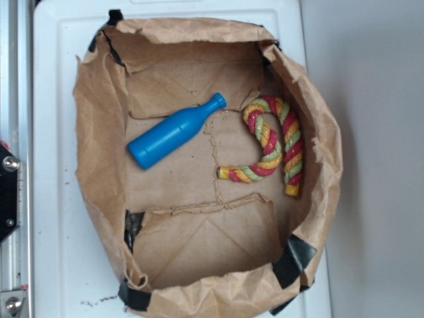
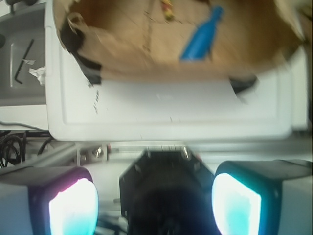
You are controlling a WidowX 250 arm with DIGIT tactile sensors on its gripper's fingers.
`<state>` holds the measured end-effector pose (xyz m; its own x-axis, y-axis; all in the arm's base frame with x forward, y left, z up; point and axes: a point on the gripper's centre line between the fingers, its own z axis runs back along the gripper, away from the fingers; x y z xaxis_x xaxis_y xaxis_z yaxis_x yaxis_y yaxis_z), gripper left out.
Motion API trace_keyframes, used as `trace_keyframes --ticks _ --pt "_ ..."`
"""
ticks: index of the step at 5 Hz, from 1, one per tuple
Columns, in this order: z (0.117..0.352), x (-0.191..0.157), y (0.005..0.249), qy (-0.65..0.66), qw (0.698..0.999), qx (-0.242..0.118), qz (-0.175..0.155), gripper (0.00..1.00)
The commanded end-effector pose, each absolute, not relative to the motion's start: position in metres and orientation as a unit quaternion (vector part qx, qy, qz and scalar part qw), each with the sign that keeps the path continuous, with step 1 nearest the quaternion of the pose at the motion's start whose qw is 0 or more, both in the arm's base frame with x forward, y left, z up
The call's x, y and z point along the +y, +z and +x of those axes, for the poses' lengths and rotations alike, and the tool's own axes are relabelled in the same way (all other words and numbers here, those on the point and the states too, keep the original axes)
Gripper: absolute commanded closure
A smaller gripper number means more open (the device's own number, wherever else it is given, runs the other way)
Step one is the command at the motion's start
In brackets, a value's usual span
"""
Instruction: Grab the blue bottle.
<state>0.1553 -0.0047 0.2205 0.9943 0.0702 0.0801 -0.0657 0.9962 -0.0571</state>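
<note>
A white moulded surface (image 1: 53, 132) with a raised rim carries everything; to its right lies a plain pale grey expanse, and along its left edge runs a metal rail with screws. On the surface sits a torn brown paper bag (image 1: 99, 126), opened out into a shallow walled tray, its corners patched with black tape (image 1: 295, 257). No brand, label or writing can be read anywhere.

Inside the bag, the blue bottle (image 1: 171, 133) lies on its side on the paper floor, left of centre, its neck pointing up and to the right. Just beside the neck, apart from it, rests a red, yellow and green twisted rope (image 1: 275, 142) bent into a hook.

In the wrist view the end effector (image 2: 155, 203) hangs outside the bag, well apart from the bottle, its two fingers (image 2: 73, 205) spread wide with nothing between them. A black hex key (image 2: 22, 61) lies off to the side.
</note>
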Motion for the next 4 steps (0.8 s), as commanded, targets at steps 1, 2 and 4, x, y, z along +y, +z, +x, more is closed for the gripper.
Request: trace_keyframes --ticks 1,2,4 --pt "0.230 0.038 0.187 0.165 0.981 -0.097 -0.016 0.00" --pt "0.261 0.065 0.151 0.252 0.963 -0.094 -0.013 0.00" --pt "0.270 0.071 0.132 0.243 0.969 -0.047 -0.016 0.00"
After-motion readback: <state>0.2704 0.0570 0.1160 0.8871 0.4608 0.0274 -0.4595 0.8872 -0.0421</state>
